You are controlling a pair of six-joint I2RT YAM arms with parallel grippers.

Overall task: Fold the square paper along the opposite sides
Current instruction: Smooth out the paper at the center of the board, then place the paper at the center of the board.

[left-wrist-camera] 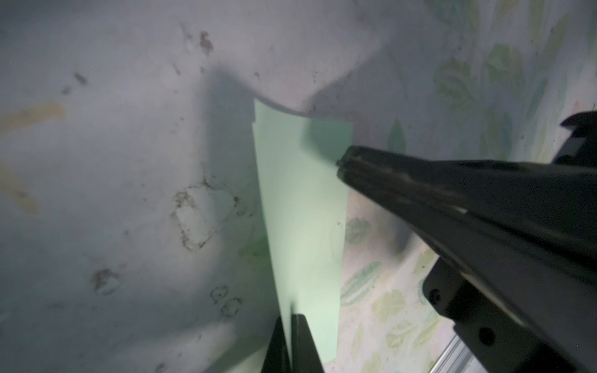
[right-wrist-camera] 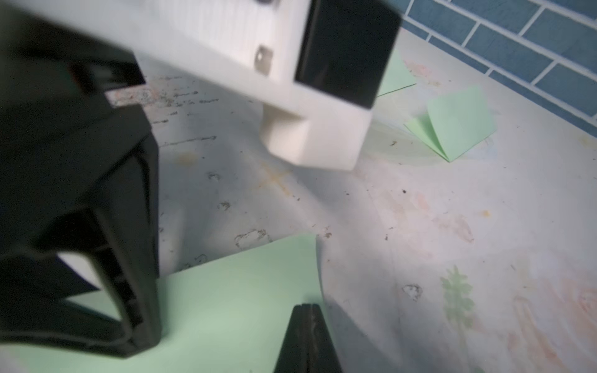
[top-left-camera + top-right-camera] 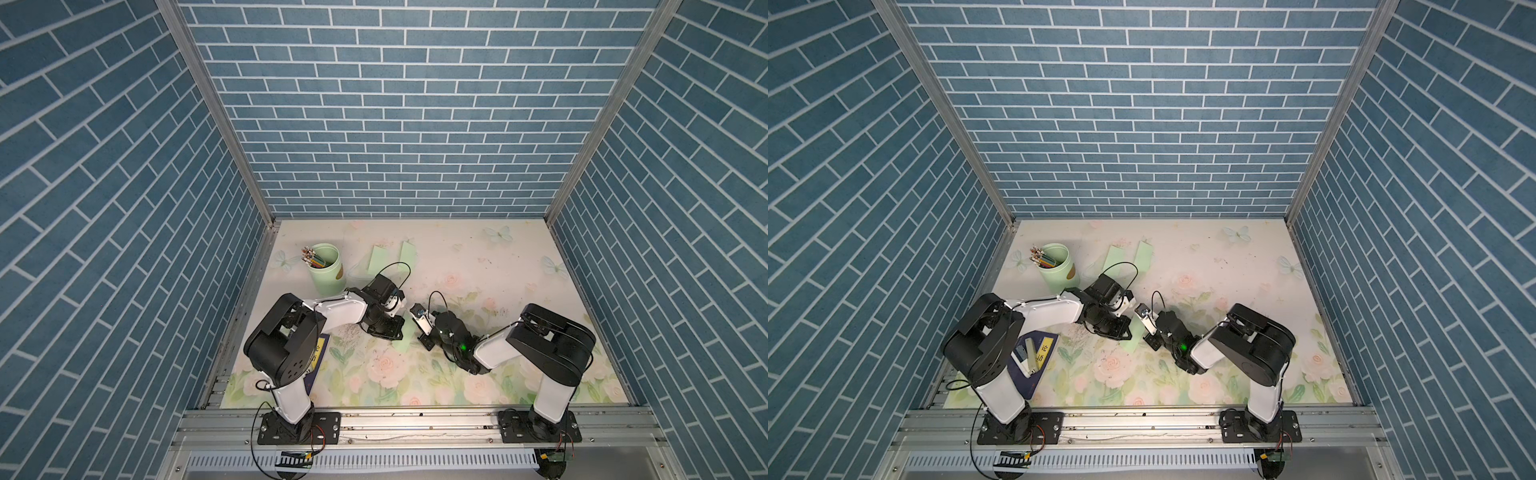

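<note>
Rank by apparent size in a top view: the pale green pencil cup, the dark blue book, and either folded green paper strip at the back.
1. Dark blue book, though partly hidden by the left arm.
2. Pale green pencil cup.
3. Folded green paper strip.

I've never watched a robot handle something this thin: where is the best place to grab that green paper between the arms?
By a free edge or corner, sliding in low from the side. The green paper is thin and mostly flat, so only its curled edge offers anything to pinch. The left gripper already holds one edge this way.
</note>
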